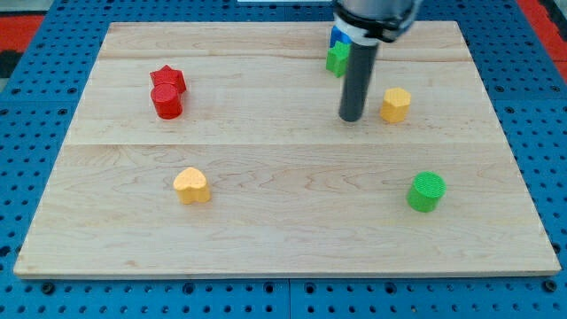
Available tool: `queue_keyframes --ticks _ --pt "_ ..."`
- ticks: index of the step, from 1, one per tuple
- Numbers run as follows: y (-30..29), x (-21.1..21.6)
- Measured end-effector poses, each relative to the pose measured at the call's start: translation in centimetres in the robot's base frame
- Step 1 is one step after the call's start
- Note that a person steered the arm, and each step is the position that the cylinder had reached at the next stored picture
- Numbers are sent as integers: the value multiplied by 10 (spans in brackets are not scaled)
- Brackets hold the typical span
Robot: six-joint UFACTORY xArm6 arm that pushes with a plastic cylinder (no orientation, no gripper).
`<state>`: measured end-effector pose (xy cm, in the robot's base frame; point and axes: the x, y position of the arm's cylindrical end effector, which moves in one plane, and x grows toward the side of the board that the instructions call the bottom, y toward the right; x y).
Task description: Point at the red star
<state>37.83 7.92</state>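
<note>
Tip (352, 118) sits just left of yellow hexagon (396, 104), no gripper fitted. Red star (167, 78) lies far left of it, touching red cylinder (166, 102). Risk: overshooting would shove both.

Blue block (337, 35) & green block (337, 58) partly behind rod (shapes unclear), arm top cut off.

My tip (353, 118) stands at the lower end of a straight dark rod that hangs upright from the arm's wider dark-and-white end at the view's top, right of centre, the rod untilted and unbent.
</note>
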Motion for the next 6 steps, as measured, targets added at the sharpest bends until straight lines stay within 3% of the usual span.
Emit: queue_keyframes --ticks 1,3,5,6 --pt "-4 -69" --pt "-129 -110" --pt "-263 -88" --pt "-280 -70"
